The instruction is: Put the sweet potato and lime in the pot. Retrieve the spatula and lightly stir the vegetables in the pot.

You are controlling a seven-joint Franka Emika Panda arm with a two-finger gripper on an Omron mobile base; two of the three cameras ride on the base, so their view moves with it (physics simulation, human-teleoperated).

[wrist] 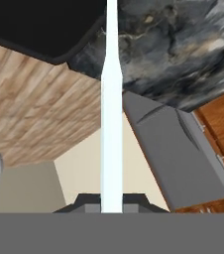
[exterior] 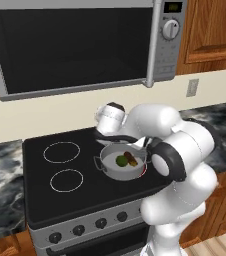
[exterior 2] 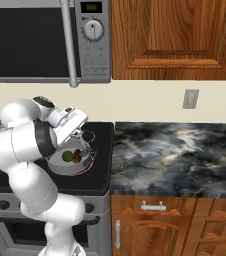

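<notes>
Claw point(wrist: 112, 201): we see it clamped narrow on the spatula point(wrist: 111, 99), whose long axis runs straight out toward 12 o'clock.
Pot point(exterior: 121, 162): on the stove surface; lime point(exterior: 121, 160) at 9 o'clock of sweet potato point(exterior: 131, 158), touching.
Judgement: we expect the blade must tip down into the pot.

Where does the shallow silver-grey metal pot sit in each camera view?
Left base view: shallow silver-grey metal pot at centre, on the black stovetop, beside the arm.
Right base view: centre-left, partly behind the arm.
Hand view: not seen.
Shared landmark: silver microwave above.
</notes>
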